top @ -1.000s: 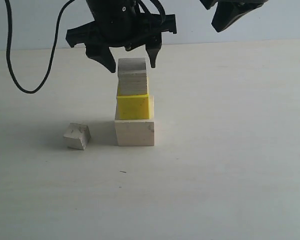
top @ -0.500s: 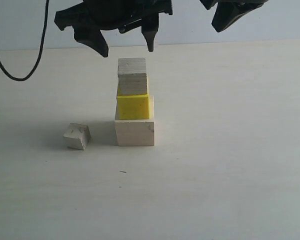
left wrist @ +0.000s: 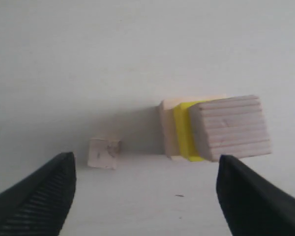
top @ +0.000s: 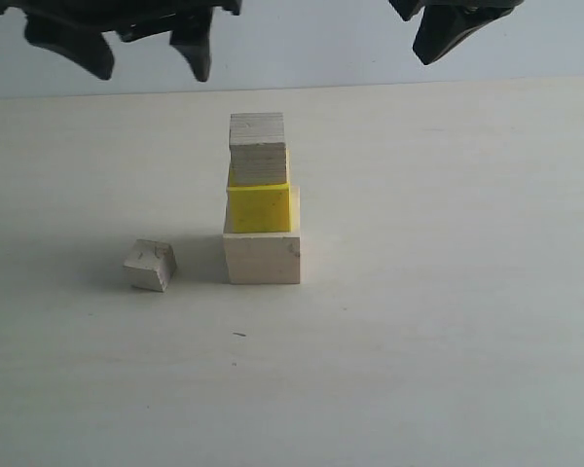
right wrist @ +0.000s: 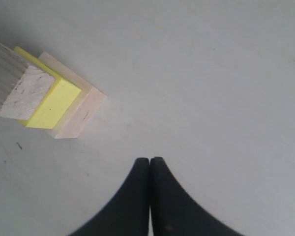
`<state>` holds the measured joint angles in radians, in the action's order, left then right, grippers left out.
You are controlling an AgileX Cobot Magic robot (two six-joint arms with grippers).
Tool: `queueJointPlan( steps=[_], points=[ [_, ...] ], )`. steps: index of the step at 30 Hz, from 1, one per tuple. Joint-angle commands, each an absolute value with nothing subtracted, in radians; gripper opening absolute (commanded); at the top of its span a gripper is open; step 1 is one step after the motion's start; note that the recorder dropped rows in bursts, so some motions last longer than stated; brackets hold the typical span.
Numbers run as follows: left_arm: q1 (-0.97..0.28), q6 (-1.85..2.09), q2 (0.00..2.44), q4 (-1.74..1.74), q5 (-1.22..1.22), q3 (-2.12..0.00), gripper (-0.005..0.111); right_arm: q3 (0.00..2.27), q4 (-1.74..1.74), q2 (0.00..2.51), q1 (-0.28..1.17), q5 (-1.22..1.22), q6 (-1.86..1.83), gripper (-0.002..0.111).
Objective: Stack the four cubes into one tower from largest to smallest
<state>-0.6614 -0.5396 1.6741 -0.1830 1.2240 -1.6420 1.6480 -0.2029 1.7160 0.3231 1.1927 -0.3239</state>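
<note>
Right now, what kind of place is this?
Probably a robotics lab bench: a plain pale table, the left gripper and right gripper hanging overhead, and a tower of cubes with one small cube beside it.

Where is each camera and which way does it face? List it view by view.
Exterior: off the arms, looking across the table slightly downward at the stack and small cube; left pincer and right pincer hang at the top edge.
Left wrist: on the left arm, looking down past its open pincer at stack and small cube.
Right wrist: on the right arm, looking down past its shut pincer at the stack.
Shared: all three see the stack.
</note>
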Motion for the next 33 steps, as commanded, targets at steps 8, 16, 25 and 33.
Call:
queueJointPlan(
  steps=[8,16,25,33],
  points=[
    [-0.555,-0.414,1.672,-0.167,1.221,-1.421,0.076,1.641,-0.208,1.710,0.317,1.195,-0.332,0.000],
    [-0.555,-0.350,1.758,-0.204,1.221,-1.372,0.075,1.641,-0.208,1.710,0.317,1.197,-0.332,0.000],
    [-0.555,-0.308,1.772,-0.339,1.221,-1.324,0.075,1.641,-0.215,1.710,0.317,1.197,-0.333,0.000],
    [-0.553,-0.310,1.772,-0.339,1.221,-1.290,0.075,1.641,-0.239,1.710,0.317,1.197,-0.348,0.000]
  ],
)
